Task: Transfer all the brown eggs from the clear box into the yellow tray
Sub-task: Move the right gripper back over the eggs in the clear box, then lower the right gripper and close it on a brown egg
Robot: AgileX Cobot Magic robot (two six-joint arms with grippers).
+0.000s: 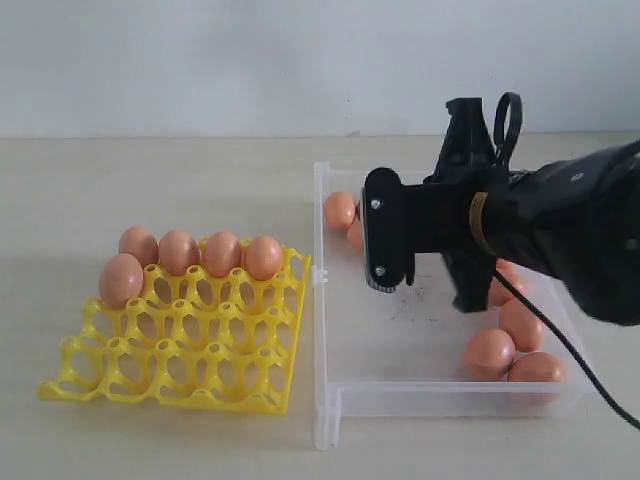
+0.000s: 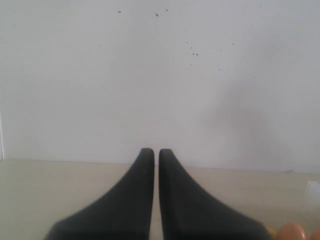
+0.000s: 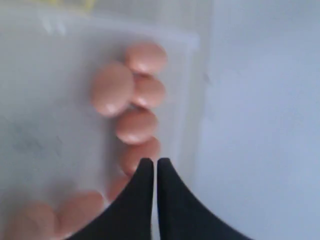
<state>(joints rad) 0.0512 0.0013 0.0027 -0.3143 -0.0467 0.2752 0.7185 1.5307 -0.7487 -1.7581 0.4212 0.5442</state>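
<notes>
Five smooth brown eggs sat in the yellow lattice tray; several more lay in the clear plastic box; my right claw hung clenched, empty.

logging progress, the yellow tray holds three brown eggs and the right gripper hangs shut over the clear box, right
Not quite: the yellow tray holds five brown eggs, not three, four in the back row and one in the next, as the exterior view shows. The right gripper does hang shut over the clear box.
</notes>
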